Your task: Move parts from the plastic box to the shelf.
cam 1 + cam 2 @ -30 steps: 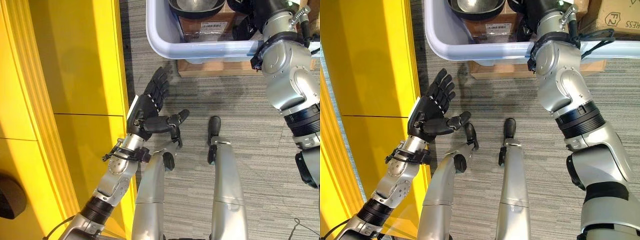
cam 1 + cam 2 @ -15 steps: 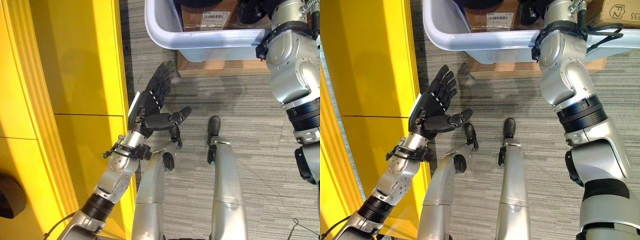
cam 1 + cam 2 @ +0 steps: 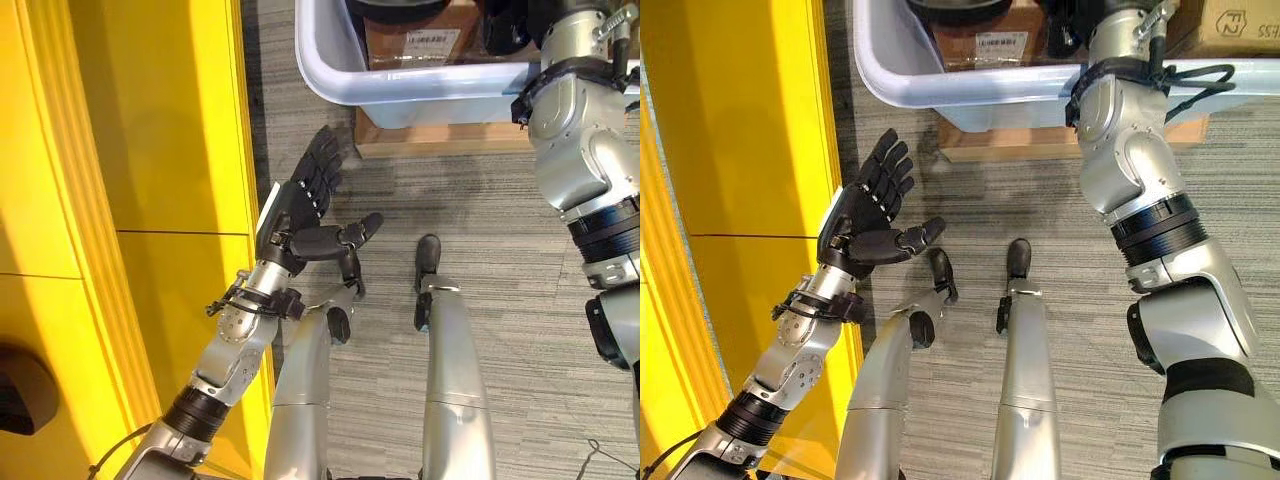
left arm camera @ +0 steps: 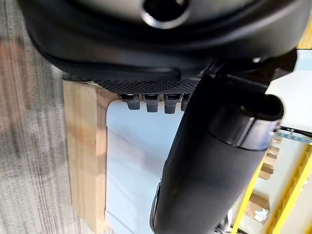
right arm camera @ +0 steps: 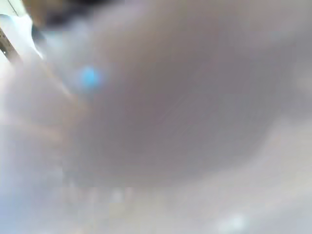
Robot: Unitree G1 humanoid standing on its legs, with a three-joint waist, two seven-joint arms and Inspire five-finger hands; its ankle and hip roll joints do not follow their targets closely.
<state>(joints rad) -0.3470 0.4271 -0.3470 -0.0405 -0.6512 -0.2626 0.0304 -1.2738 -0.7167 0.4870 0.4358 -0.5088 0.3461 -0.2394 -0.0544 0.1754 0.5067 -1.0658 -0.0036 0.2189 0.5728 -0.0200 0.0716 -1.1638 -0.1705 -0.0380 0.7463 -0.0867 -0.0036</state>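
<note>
Left hand (image 3: 305,205): fingers spread, palm empty, held above the grey carpet (image 3: 500,210) beside the yellow shelf (image 3: 150,150).
Right hand: reaches into the plastic box (image 3: 420,85); fingers hidden, state cannot be told.
Plastic box: pale, on a wooden pallet (image 3: 440,140).
Parts: a brown carton (image 3: 985,45) and a dark round part (image 3: 395,10) lie in the box.

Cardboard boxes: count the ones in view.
2: one cardboard box inside the plastic box, another beyond the right arm. More may be hidden.
</note>
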